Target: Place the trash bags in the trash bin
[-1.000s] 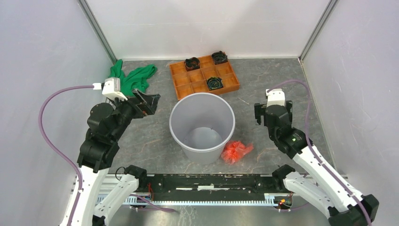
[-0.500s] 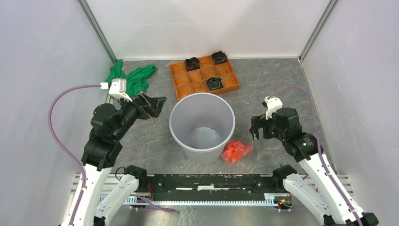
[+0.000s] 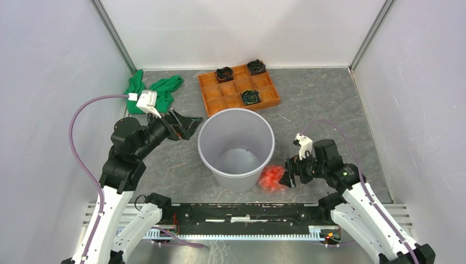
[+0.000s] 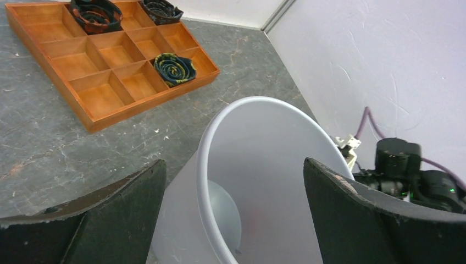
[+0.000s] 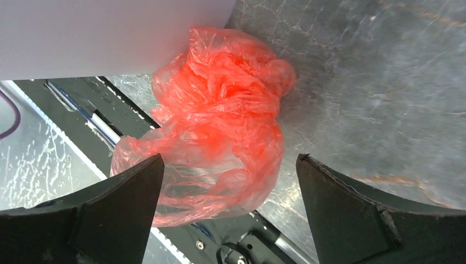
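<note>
Your left tool (image 3: 186, 122) hangs with its jaws spread wide apart, holding nothing, just beside the left rim of the trash bin (image 3: 262, 144). The bin stands upright on the surface (image 3: 329, 99). The trash bag (image 3: 272, 177), a crumpled red-orange wad, lies against the bin's near right base. Your right tool (image 3: 287, 177) sits low there, jaws wide apart just short of the wad, not clamped on it.

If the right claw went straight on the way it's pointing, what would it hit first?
The right claw would most likely meet the trash bag first; it lies straight ahead of the open jaws, beside the trash bin.
</note>
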{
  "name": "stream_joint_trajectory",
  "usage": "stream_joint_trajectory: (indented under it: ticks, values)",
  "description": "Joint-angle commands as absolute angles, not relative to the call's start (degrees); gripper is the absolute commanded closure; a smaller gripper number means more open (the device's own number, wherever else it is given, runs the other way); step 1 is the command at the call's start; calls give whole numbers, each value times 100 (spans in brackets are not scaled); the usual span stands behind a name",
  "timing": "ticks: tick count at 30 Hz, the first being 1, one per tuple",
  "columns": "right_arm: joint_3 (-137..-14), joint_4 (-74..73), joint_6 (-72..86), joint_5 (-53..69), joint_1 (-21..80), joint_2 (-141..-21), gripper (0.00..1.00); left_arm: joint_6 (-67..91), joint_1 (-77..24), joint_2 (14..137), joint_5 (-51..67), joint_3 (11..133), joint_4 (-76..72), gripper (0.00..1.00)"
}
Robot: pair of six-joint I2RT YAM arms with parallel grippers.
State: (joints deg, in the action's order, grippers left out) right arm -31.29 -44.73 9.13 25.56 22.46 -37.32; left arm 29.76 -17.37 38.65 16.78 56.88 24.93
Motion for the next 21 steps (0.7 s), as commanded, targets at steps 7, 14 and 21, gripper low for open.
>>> stream_joint_trajectory:
  ticks: [7, 14, 21]
  values:
    - [-1690, -994, 2818, 3425, 2300, -4172, 31, 3462, -1714, 3880, 2381, 5623, 2118, 0]
    - [-1584, -64, 3005, 3155, 3069, -5053, 37, 3428, -1713, 3822, 2351, 5589, 2194, 0]
    - [-1536, 374, 3114, 2994, 3212, -5202, 37, 3236, -1714, 3705, 1970, 5913, 2369, 0]
